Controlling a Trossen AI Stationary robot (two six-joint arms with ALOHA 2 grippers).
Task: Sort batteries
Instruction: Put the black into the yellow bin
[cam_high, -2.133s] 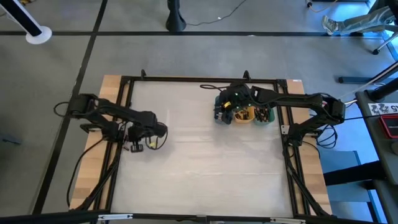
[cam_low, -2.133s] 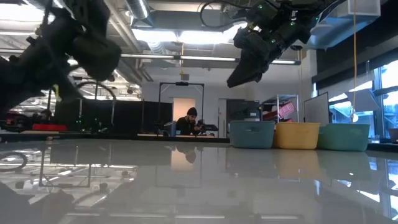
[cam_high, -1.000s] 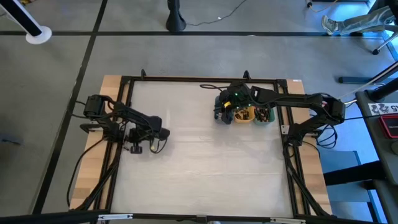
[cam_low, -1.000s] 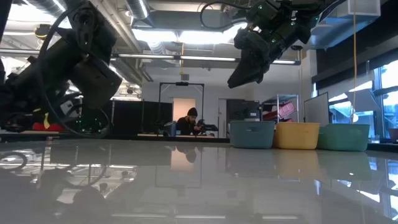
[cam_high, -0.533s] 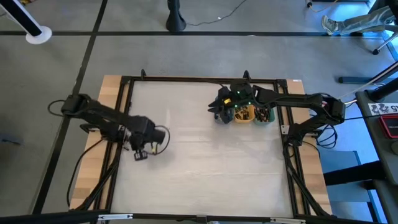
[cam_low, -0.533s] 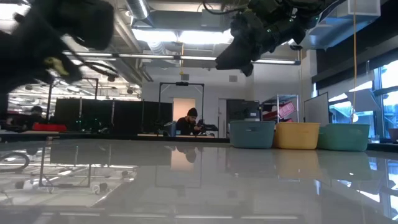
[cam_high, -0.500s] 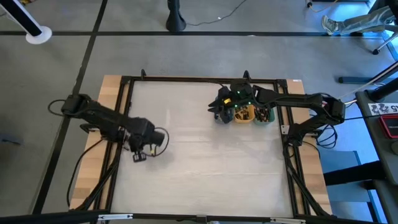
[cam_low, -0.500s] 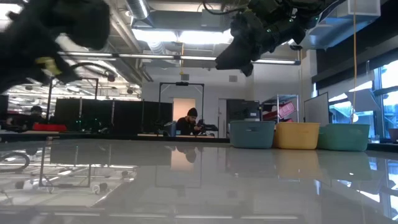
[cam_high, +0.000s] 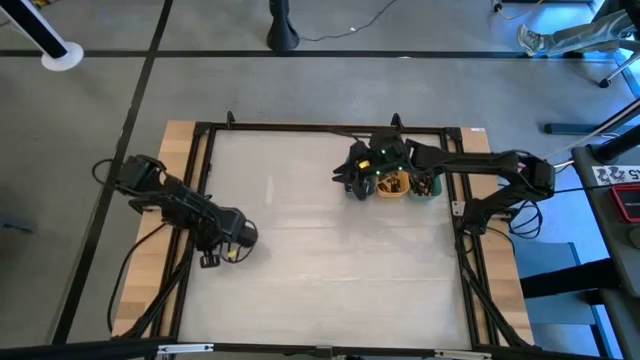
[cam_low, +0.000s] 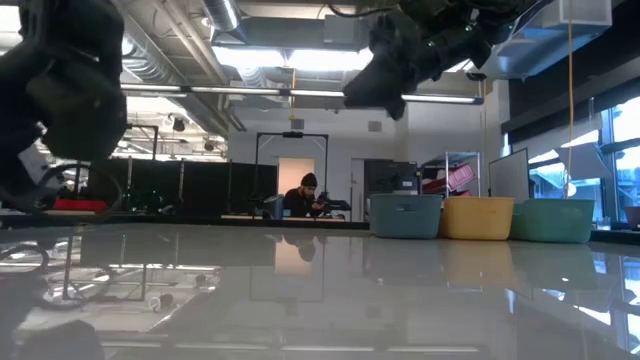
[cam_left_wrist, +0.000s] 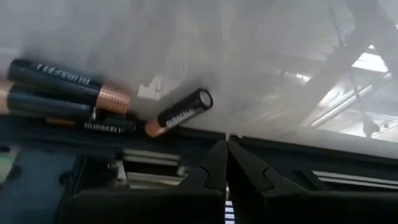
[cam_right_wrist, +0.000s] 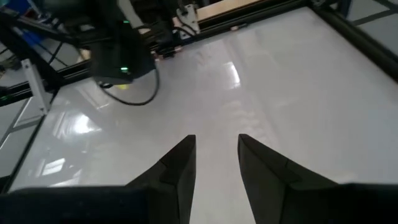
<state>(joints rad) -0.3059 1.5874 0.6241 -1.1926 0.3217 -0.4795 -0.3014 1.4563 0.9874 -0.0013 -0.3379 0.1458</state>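
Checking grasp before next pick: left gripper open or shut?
Shut. The left gripper has its fingertips pressed together, empty; batteries lie beyond.

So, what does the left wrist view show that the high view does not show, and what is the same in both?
Only the left wrist view shows the batteries: dark cells with copper-coloured ends, lying at the table's edge beside the black frame, one angled apart from the rest. Only the high view shows the three small trays near the table's far edge, with the right gripper beside them, fingers apart. Both show the white table and the left gripper, shut, at the table's left edge.
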